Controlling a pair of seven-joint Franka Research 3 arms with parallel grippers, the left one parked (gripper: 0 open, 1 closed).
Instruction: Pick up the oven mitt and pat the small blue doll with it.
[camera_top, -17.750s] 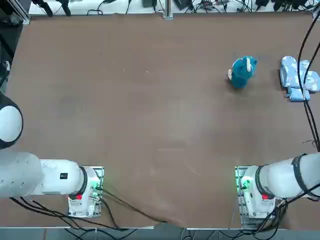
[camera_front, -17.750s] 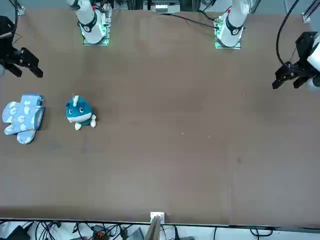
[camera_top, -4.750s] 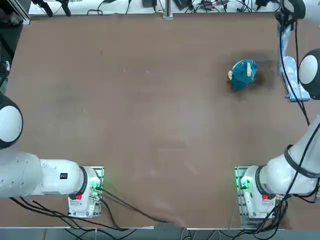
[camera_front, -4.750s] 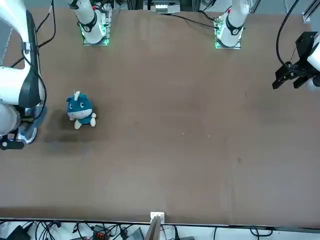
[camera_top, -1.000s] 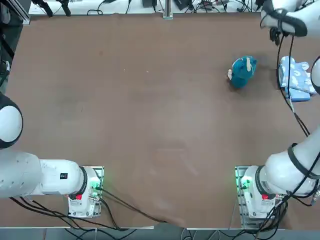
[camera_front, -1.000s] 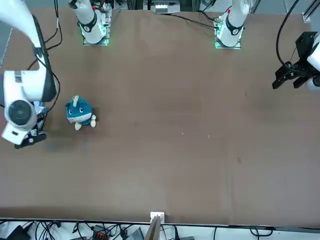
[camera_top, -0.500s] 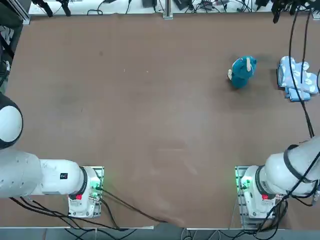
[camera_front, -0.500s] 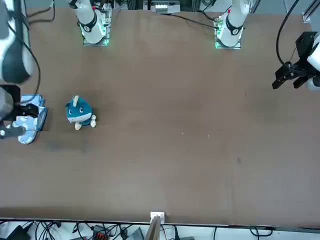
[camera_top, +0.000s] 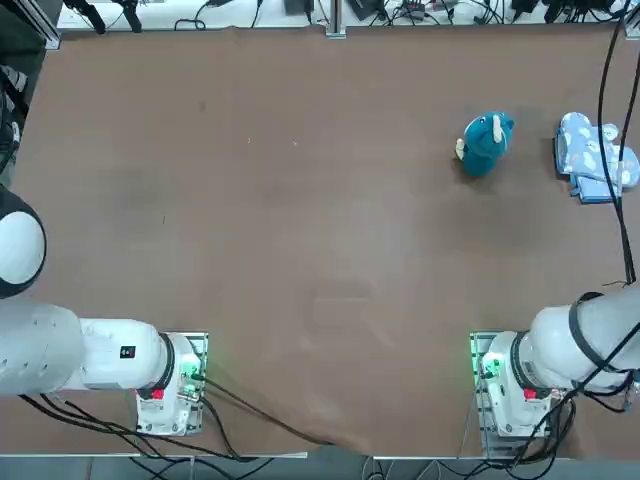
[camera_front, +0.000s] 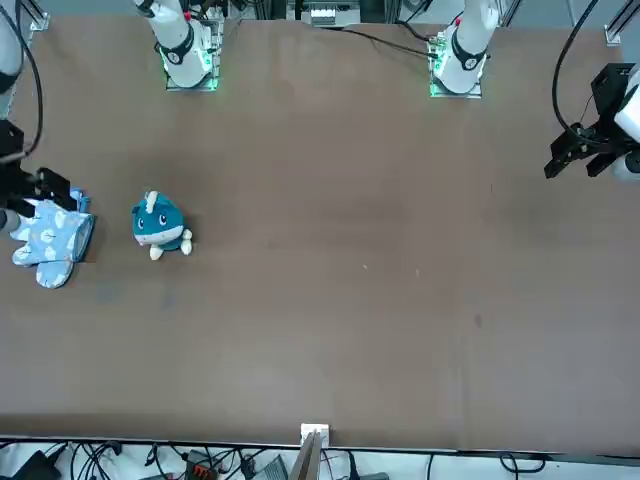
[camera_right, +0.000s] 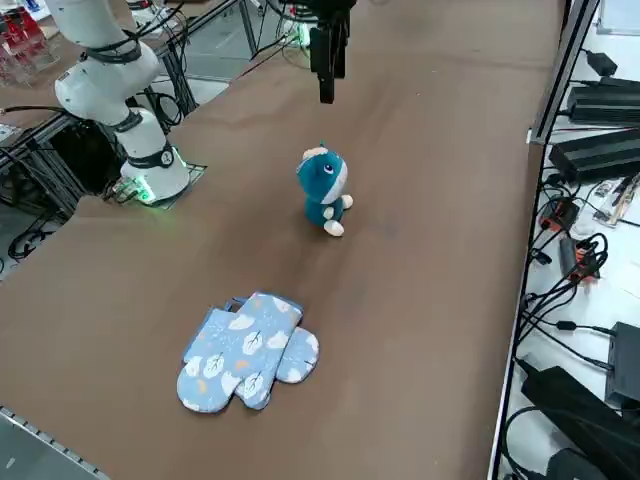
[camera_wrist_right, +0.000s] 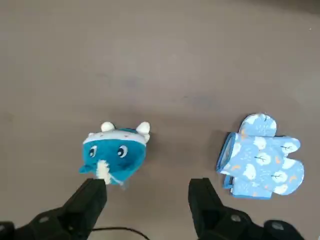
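The oven mitt (camera_right: 243, 350), light blue with white and orange printed motifs, lies flat on the brown worktop (camera_top: 330, 230), toward the robot's right edge. A second mitt (camera_right: 300, 357) in the same blue shows from beneath it, its thumb lobe poking out. To the robot's left of the pair, apart from them, rests the small blue doll (camera_wrist_right: 116, 155), a plush with white feet and embroidered eyes. The right pincer (camera_wrist_right: 147, 192) hangs above the worktop, fingers spread with nothing between them, touching neither mitt nor doll.
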